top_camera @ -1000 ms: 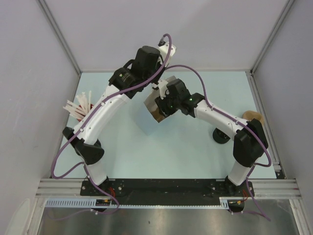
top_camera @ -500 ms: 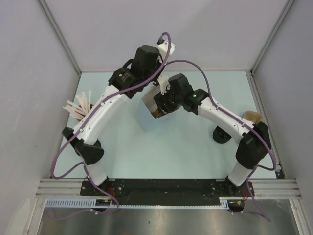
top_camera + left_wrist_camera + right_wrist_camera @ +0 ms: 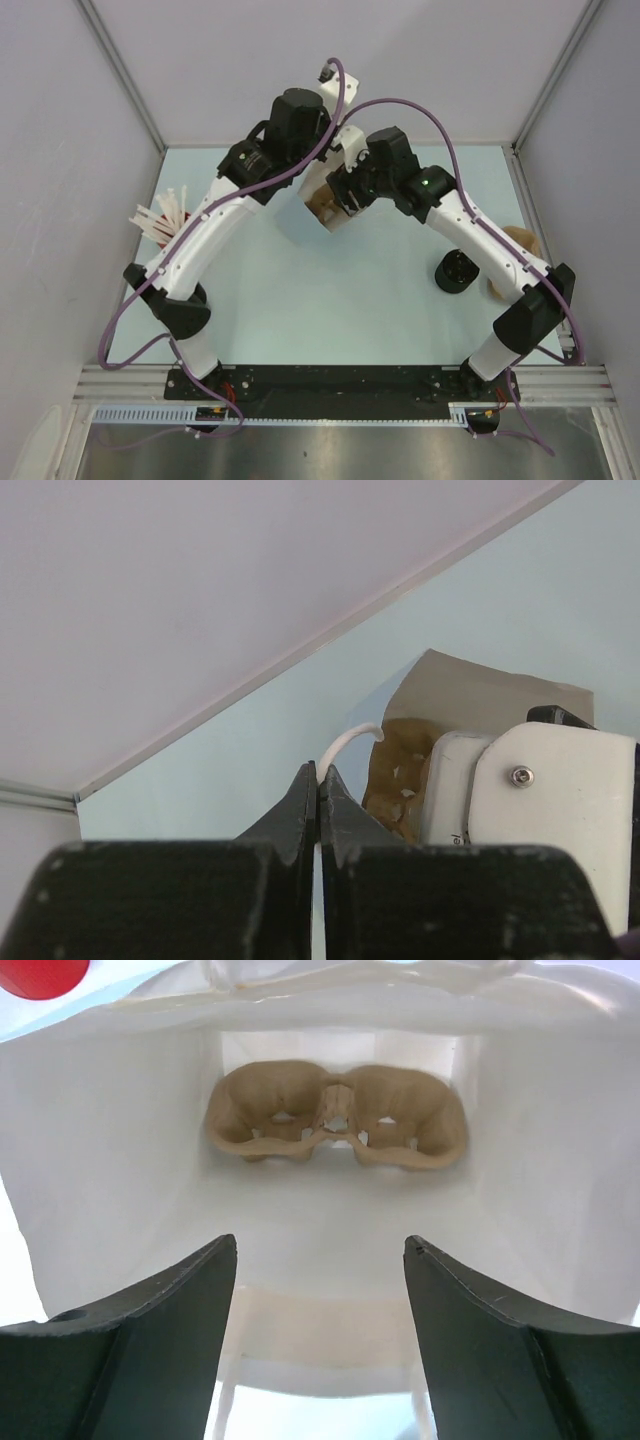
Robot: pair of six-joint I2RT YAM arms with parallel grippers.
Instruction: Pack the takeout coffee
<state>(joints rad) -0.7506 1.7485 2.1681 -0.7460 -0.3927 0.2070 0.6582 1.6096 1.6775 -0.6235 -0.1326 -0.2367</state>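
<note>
1. Pale-blue tabletop covers the floor of a grey-walled booth. Both arms are bolted at its near edge and reach toward the far middle.
2. At that far middle is the paper bag, held between the two grippers with its mouth turned toward the right arm.
3. Left gripper: its fingers are pressed together and pinch the bag's thin white handle. The handle curves up from the fingertips toward the bag's rim.
4. Right gripper: its fingers are spread wide with nothing between them. They sit at the bag's mouth and point into its white interior.
5. A brown pulp cup carrier lies at the bottom of the bag, its two wells side by side and facing the right wrist camera.
6. Takeout coffee: the short black cup stands on the tabletop outside the bag, on the right side. It is just beside the right arm's forearm and well apart from the bag, and neither gripper touches it.
7. White straws fan out near the table's left edge, beside the left arm.
8. A sliver of a red cup shows past the bag's rim in the right wrist view.
9. A tan pulp piece sits at the table's right edge, partly hidden by the right arm.
</note>
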